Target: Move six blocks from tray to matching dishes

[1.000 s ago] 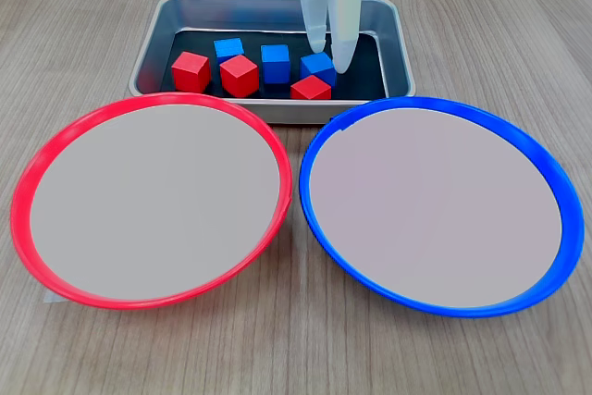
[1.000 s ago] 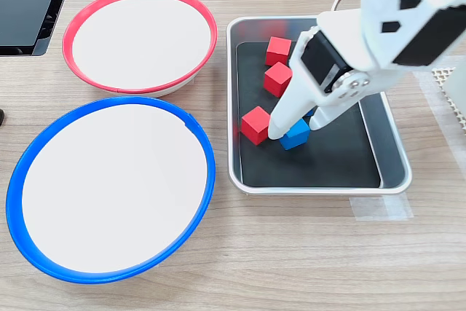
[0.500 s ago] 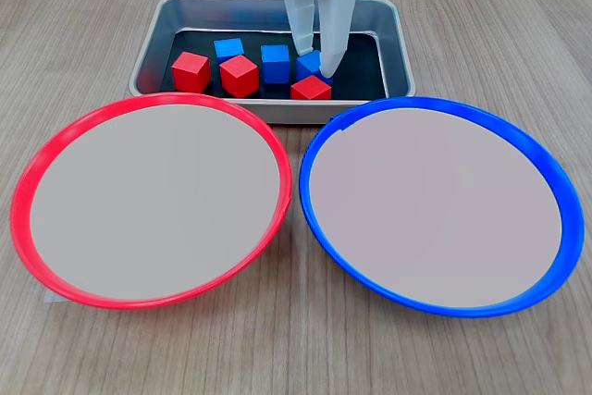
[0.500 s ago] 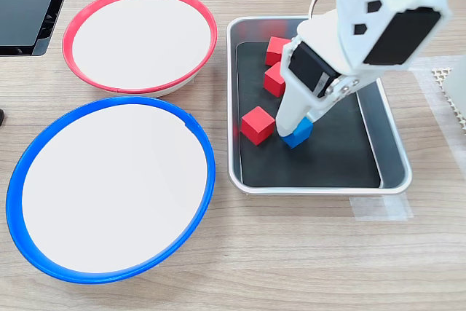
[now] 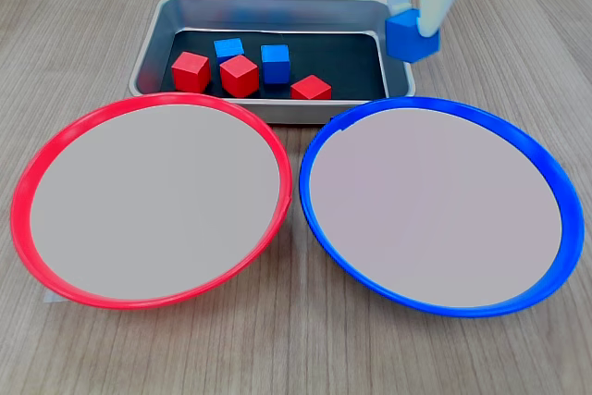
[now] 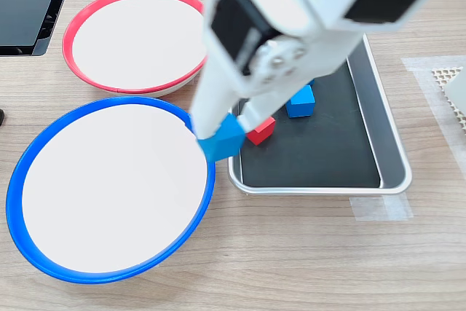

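Observation:
My gripper (image 5: 413, 29) is shut on a blue block (image 5: 412, 38) and holds it in the air over the tray's right end in the first exterior view. In the second exterior view the gripper (image 6: 220, 135) and the held blue block (image 6: 223, 143) hang over the gap between the tray (image 6: 320, 152) and the blue-rimmed dish (image 6: 109, 187). In the silver tray (image 5: 148, 55) lie three red blocks (image 5: 191, 71) and two blue ones (image 5: 275, 63). Both the red-rimmed dish (image 5: 148, 201) and the blue-rimmed dish (image 5: 439, 205) hold nothing.
The arm's white body (image 6: 306, 12) covers the tray's upper left part in the second exterior view. A black device (image 6: 29, 5) sits beyond the red-rimmed dish (image 6: 138, 38). A white mesh mat (image 6: 450, 78) and a strip of tape (image 6: 378, 209) lie by the tray.
The gripper closed on the blue block beside the red one, lifted it out of the tray and carried it toward the blue-rimmed dish.

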